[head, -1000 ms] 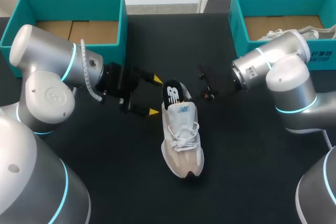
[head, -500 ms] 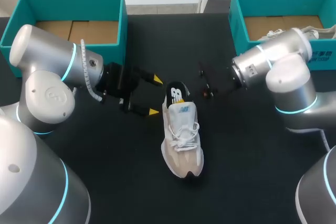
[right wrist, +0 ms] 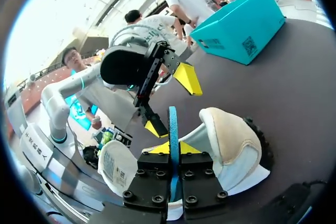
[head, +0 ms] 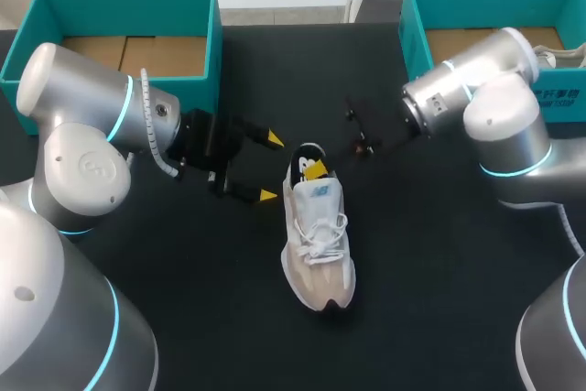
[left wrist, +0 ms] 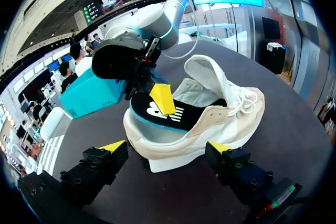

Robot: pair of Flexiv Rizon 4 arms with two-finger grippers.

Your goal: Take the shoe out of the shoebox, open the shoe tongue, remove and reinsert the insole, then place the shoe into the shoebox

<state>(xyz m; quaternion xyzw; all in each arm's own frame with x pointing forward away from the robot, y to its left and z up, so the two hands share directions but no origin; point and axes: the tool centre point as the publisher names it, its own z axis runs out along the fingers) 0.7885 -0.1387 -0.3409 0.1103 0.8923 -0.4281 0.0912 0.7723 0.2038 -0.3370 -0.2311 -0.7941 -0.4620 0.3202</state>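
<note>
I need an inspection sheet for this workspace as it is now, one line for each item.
Surface: black table.
Job's things: beige and white lace-up sneaker upright at the middle; its black insole with blue edge raised from the heel; left teal cardboard shoebox and right teal cardboard shoebox at the far corners.
Clutter: nothing seen.
Grippers: left gripper open at the heel; right gripper shut on the insole.
Cables: pale ribbed hose at the left arm's wrist.
Surroundings: people in a large hall beyond the table.

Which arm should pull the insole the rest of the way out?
Right. The right tool is shut on the insole, partly out of the shoe; the left tool stands open by the heel, holding nothing.
</note>
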